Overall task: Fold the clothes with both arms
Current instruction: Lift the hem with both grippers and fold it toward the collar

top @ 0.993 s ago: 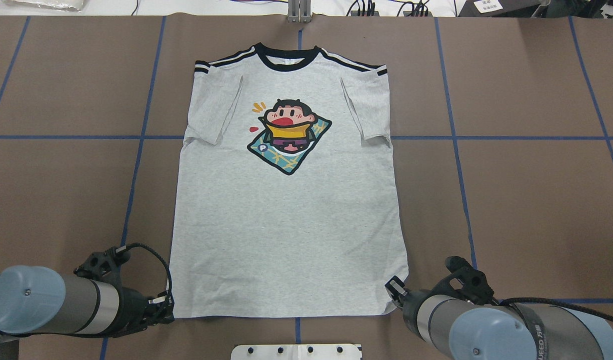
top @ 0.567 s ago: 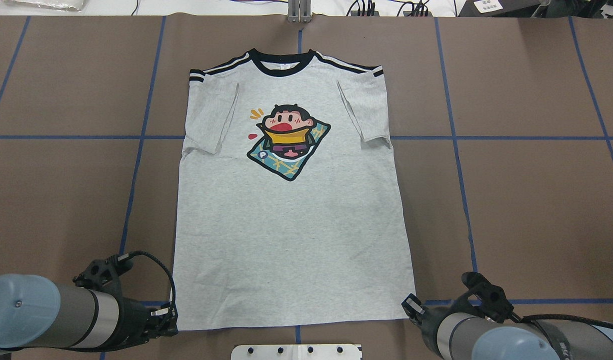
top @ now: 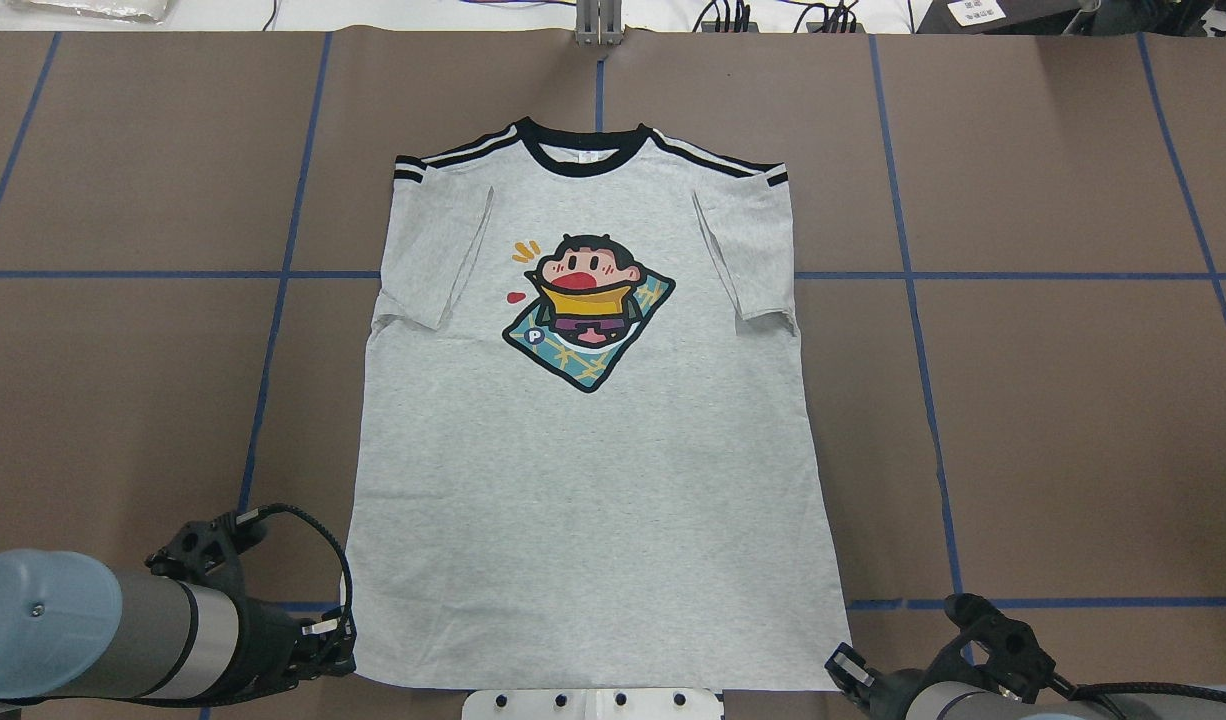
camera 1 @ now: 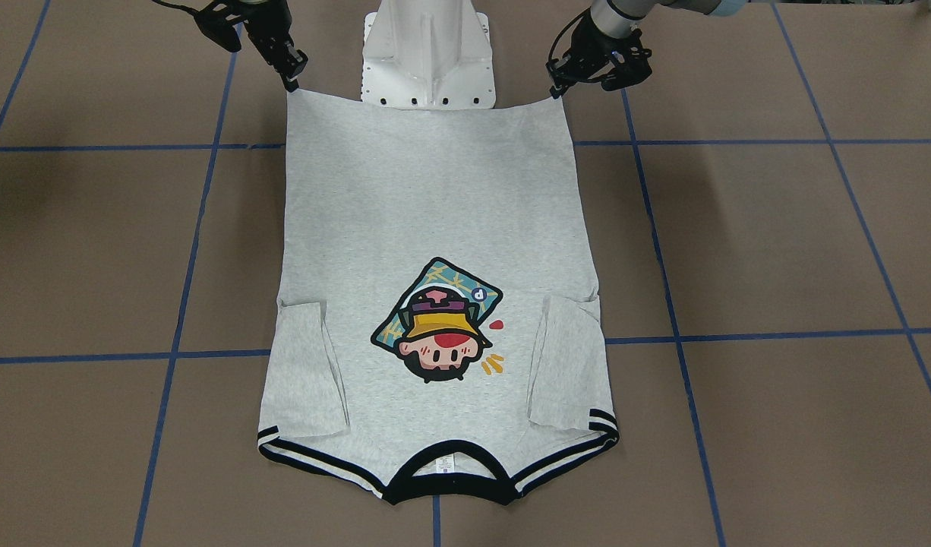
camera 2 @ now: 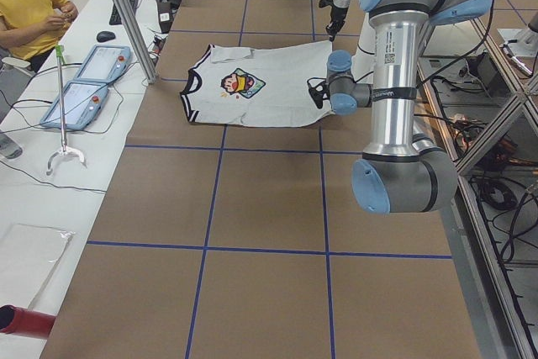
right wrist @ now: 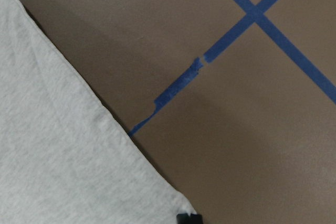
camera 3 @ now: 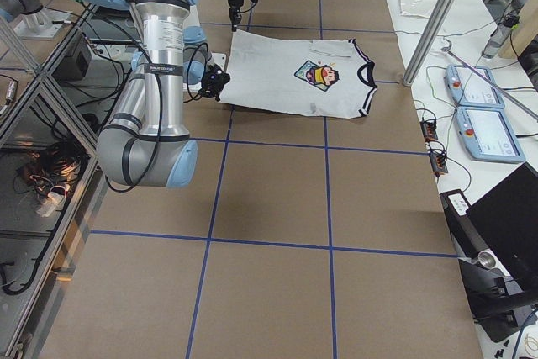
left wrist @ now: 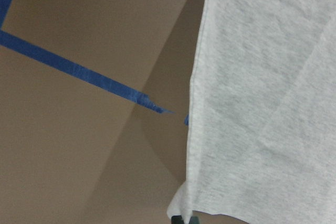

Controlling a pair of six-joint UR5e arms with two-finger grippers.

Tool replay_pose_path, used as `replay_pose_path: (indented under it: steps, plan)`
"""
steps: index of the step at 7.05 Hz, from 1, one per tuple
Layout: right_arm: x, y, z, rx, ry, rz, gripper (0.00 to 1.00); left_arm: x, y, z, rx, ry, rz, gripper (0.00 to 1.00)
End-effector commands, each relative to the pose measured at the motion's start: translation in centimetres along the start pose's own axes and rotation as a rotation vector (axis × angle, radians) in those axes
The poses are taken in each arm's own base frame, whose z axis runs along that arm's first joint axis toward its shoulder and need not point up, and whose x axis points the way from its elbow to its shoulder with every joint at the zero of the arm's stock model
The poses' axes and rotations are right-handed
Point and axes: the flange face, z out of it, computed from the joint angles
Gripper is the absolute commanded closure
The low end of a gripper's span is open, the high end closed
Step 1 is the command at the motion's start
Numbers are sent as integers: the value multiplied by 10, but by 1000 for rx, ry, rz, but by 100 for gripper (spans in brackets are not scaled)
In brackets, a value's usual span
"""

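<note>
Gripping the T-shirt (top: 593,480) by its two hem corners, either side of the pedestal (camera 1: 427,45), with the left end effector (camera 1: 560,88) and right end effector (camera 1: 292,80) both clamped on cloth. Upper part lying on the bench (top: 1073,400), hem held up off it, print up, collar farthest from the pedestal.

Brown table (top: 1073,420) with blue tape grid (top: 123,274), white pedestal (camera 1: 427,53), yellow-shirted operator (camera 2: 25,10) near two teach pendants (camera 2: 101,63).

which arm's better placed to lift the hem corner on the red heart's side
Left. The left gripper pinches that corner of the shirt; the right gripper holds the opposite corner, across the hem.
</note>
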Motion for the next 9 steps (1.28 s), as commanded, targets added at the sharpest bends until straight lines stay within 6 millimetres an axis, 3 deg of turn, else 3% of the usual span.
replay_pose_path:
  steps: [1,2,3,4,5,6,7,8,9]
  plan:
    - [-20,-30,-11,36,-43,45,100,8,-5,-11,9,27,7,100]
    - [-36,-48,-22,50,-79,84,100,19,-30,-30,57,70,-19,100]
    - [-54,-52,-27,51,-113,79,100,42,-59,-54,122,134,22,100]
    - [-85,-61,-29,72,-161,45,100,61,-88,-75,200,149,109,100]
    - [-113,-87,-15,141,-150,6,100,86,-123,-87,281,135,135,100]
    - [-160,-116,-3,173,-141,-43,100,108,-166,-84,346,120,147,100]
    - [-189,-162,3,179,-107,-46,100,127,-206,-77,395,96,160,100]
    - [-230,-200,-2,214,-117,-67,100,137,-247,-74,439,67,168,100]
    - [-257,-238,1,246,-104,-41,100,144,-281,-72,474,35,188,100]
